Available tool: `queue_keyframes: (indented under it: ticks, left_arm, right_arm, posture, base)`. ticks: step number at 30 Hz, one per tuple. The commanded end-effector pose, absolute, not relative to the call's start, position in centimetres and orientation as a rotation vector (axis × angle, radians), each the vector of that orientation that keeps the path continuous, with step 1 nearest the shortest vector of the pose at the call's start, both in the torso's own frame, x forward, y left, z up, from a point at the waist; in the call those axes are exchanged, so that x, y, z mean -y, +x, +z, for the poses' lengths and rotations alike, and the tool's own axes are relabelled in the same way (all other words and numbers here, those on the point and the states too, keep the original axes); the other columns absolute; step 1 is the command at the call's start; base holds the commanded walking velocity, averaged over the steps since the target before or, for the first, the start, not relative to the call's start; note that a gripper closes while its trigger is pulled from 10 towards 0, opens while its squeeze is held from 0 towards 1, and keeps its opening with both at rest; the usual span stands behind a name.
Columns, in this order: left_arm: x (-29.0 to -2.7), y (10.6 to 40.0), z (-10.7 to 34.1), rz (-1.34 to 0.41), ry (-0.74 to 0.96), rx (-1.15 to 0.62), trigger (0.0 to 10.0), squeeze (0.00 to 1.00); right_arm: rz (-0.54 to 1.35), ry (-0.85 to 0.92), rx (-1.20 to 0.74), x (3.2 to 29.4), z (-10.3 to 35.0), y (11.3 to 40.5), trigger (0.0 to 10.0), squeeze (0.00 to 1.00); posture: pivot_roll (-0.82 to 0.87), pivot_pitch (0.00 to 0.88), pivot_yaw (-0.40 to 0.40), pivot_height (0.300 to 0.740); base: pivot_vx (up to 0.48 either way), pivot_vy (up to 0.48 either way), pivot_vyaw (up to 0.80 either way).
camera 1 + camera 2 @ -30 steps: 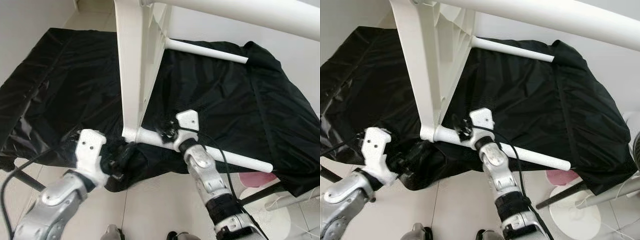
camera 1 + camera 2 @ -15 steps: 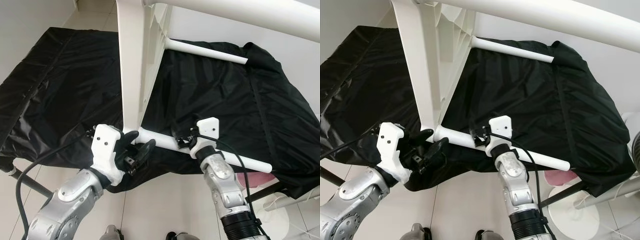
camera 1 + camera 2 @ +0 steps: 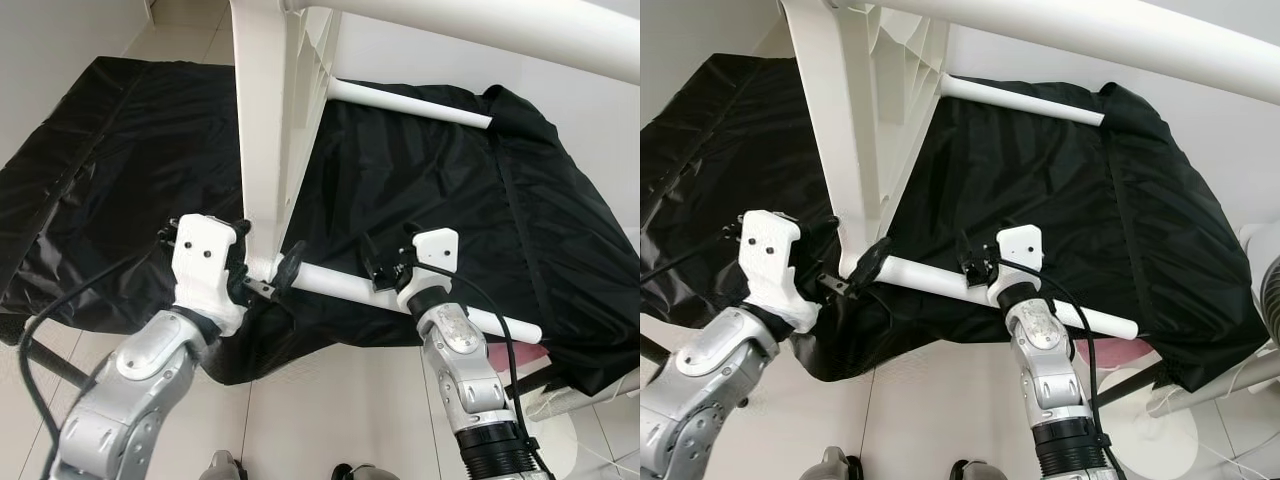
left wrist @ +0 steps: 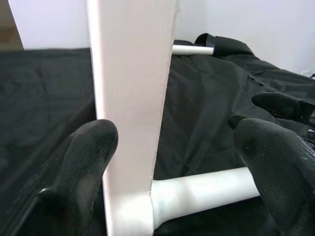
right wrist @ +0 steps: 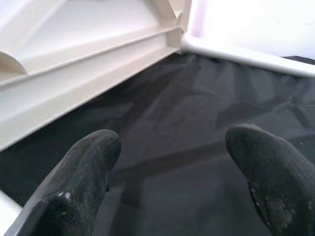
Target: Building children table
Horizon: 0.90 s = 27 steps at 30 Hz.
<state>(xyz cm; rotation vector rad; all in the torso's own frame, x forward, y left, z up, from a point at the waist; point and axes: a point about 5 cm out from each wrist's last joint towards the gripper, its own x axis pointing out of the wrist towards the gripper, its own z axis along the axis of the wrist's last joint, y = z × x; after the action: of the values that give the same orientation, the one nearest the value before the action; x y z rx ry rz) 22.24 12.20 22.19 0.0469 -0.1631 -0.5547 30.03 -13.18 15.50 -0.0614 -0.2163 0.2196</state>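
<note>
**Left gripper closes in on the corner**

The left gripper (image 3: 268, 272) has risen to the table (image 3: 262, 130) edge; its wide-open fingers straddle the corner joint. The right gripper (image 3: 385, 270) has slid outward along the leg (image 3: 340, 285), fingers spread, releasing it. Likely regripping next.
</note>
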Motion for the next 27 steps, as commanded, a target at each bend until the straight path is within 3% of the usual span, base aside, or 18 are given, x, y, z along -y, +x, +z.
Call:
queue_keyframes:
  ticks: [1,9,10,11,12,13,14,19,21,27]
  left_arm:
    - [-12.0,21.9,22.2,-0.564,0.056,0.159,10.0,1.00]
    - [-12.3,22.3,22.3,-0.511,0.104,0.161,10.0,1.00]
    - [-12.5,22.6,22.7,-0.465,0.099,0.184,10.0,0.82]
    - [-12.5,22.6,22.7,-0.465,0.099,0.184,10.0,0.82]
    - [-12.6,22.8,23.1,-0.431,0.083,0.205,10.0,0.24]
    - [-12.6,22.8,23.1,-0.431,0.083,0.205,10.0,0.24]
    - [-12.4,22.9,23.4,-0.425,0.096,0.217,10.0,0.00]
    - [-12.4,22.6,23.2,-0.456,0.125,0.204,10.0,0.00]
    - [-12.4,21.9,22.5,-0.574,0.189,0.158,10.0,0.00]
    - [-13.2,20.9,21.6,-0.681,0.271,0.099,10.0,0.00]
  right_arm:
    - [0.202,-0.055,0.203,13.6,15.4,30.0,10.0,0.00]
    - [0.206,-0.059,0.200,13.7,15.4,30.2,10.0,0.00]
    - [0.208,-0.059,0.200,13.5,15.5,30.3,10.0,0.00]
    - [0.208,-0.059,0.200,13.5,15.5,30.3,10.0,0.00]
    - [0.208,-0.060,0.201,13.4,15.6,30.4,10.0,0.00]
    - [0.208,-0.060,0.201,13.4,15.6,30.4,10.0,0.00]
    - [0.209,-0.060,0.203,13.3,15.8,30.5,10.0,0.00]
    - [0.209,-0.061,0.203,13.3,15.8,30.6,10.0,0.00]
    - [0.209,-0.061,0.203,13.4,15.9,30.6,10.0,0.00]
    - [0.212,-0.062,0.202,13.2,15.8,30.6,10.0,0.00]
  posture:
    - [0.12,0.113,-0.059,0.740]
    - [0.12,0.117,-0.062,0.740]
    - [0.12,0.116,-0.072,0.740]
    - [0.12,0.116,-0.072,0.740]
    - [0.12,0.114,-0.071,0.740]
    - [0.12,0.114,-0.071,0.740]
    - [0.12,0.115,-0.074,0.740]
    - [0.12,0.114,-0.075,0.740]
    - [0.11,0.112,-0.077,0.740]
    - [0.12,0.098,-0.075,0.740]
  base:
    - [0.000,0.000,0.00]
    - [0.000,0.000,0.00]
    - [0.000,0.000,0.00]
    - [0.000,0.000,0.00]
    - [0.000,0.000,0.00]
    - [0.000,0.000,0.00]
    - [0.000,0.000,0.00]
    - [0.000,0.000,0.00]
    - [0.000,0.000,0.00]
    - [0.000,0.000,0.00]
